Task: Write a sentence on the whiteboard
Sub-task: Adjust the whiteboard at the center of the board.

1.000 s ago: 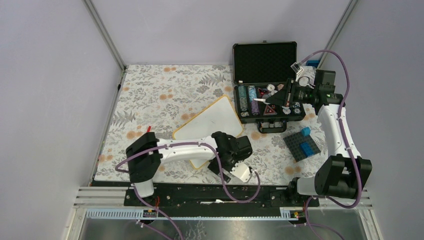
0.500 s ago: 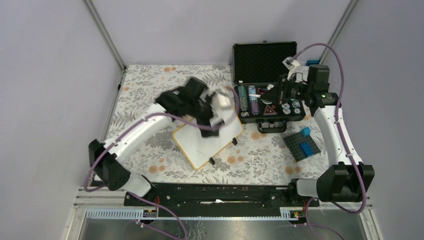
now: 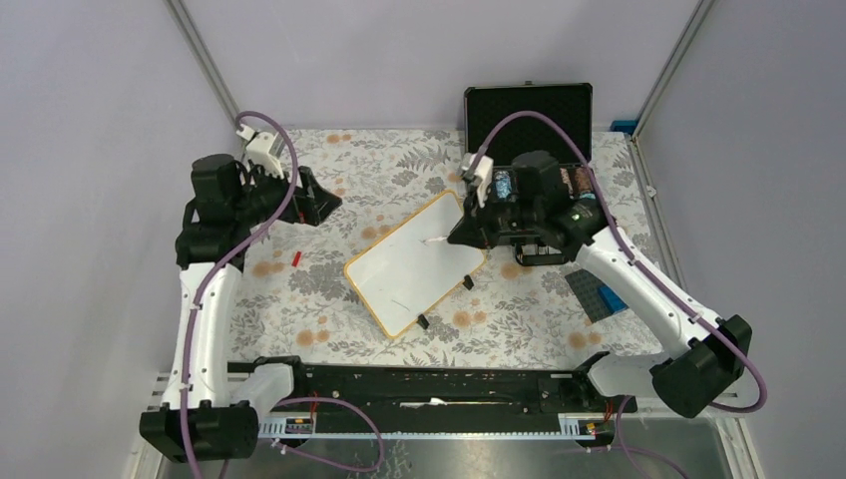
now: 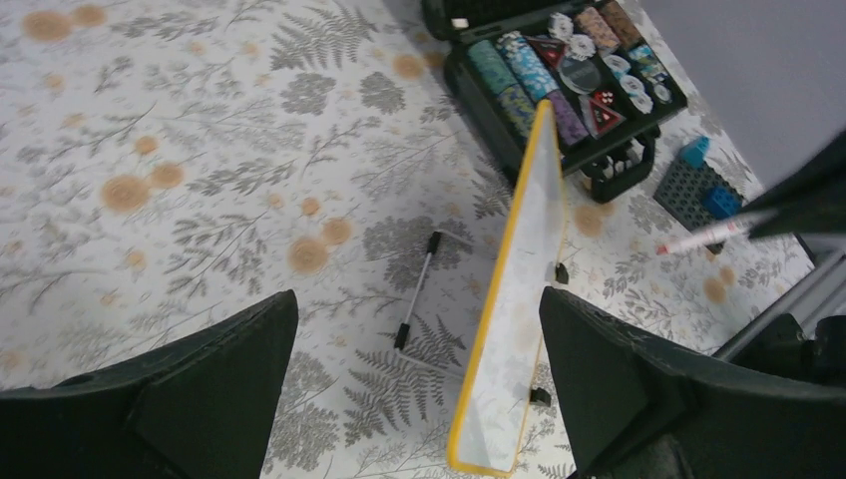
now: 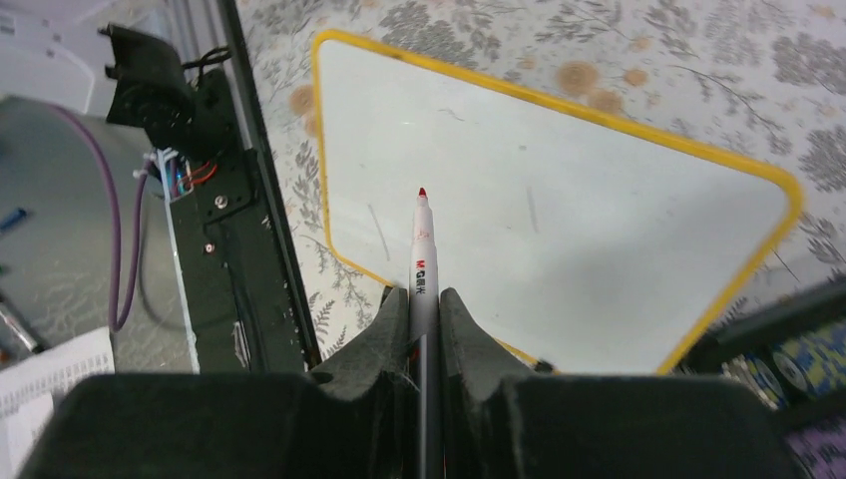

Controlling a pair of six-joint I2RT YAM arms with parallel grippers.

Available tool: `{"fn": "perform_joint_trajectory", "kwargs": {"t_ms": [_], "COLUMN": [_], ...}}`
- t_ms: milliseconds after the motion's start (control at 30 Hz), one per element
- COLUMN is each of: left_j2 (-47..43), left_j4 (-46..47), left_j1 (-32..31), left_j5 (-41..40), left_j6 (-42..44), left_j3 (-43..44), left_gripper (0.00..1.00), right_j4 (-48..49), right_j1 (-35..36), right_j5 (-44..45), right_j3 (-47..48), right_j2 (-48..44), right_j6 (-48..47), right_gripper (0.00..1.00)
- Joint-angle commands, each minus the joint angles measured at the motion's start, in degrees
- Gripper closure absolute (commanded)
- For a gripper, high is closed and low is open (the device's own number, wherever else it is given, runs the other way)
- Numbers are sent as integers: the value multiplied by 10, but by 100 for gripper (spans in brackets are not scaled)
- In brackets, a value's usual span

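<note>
The right gripper (image 5: pixel 423 299) is clenching a red-tipped marker (image 5: pixel 421 249) over the whiteboard (image 5: pixel 599 230); the left gripper (image 4: pixel 414 309) is hanging released, well apart.

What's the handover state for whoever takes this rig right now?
Left claw: open, empty, raised over the far left of the table.
Right claw: shut on the red-tipped marker, uncapped, tip aimed at the whiteboard; not touching it.
Whiteboard: mid-table, propped on its feet, next to the open case.
Done: marker picked up and brought over the board.
Left: the whole sentence. The board shows only faint stray marks, no lettering.
</note>
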Motion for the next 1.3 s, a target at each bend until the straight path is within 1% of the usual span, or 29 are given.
{"fn": "perform_joint_trajectory", "kwargs": {"t_ms": [0,67,133,200,300,367,433,633,733,900,933,1033,1100,1267], "left_j2": [18,28,42,56,57,62,74,116,140,191,203,247,271,333], "left_j4": [-57,-90,-137,-163,-168,-173,-187,-188,-189,-192,-200,-242,-263,-333], "left_j1": [36,36,36,36,36,32,12,-65,-79,-96,-100,-107,-107,-108], "left_j5": [79,115,132,137,144,156,158,133,128,118,114,106,102,104], "left_j6": [64,105,148,178,207,227,254,272,286,313,323,371,398,461], "left_j3": [-13,-18,-18,-23,-45,-55,-59,-67,-53,-15,-5,35,64,149], "left_gripper": [1,1,1,1,2,5,12,39,53,80,86,97,100,100], "right_j4": [13,25,42,53,48,37,32,6,-9,-23,-21,-3,10,28], "right_j1": [88,123,144,149,149,149,149,149,148,149,149,149,149,152], "right_j5": [86,116,128,122,103,90,85,110,113,79,75,71,69,62], "right_j3": [31,33,28,24,22,24,24,32,37,37,36,31,32,52], "right_j2": [10,18,19,16,14,15,16,11,5,6,8,17,24,43], "right_j6": [-56,-66,-71,-67,-69,-71,-75,-103,-110,-121,-122,-119,-117,-108], "right_gripper": [100,100,100,100,100,100,100,100,100,100,100,100,100,100]}}
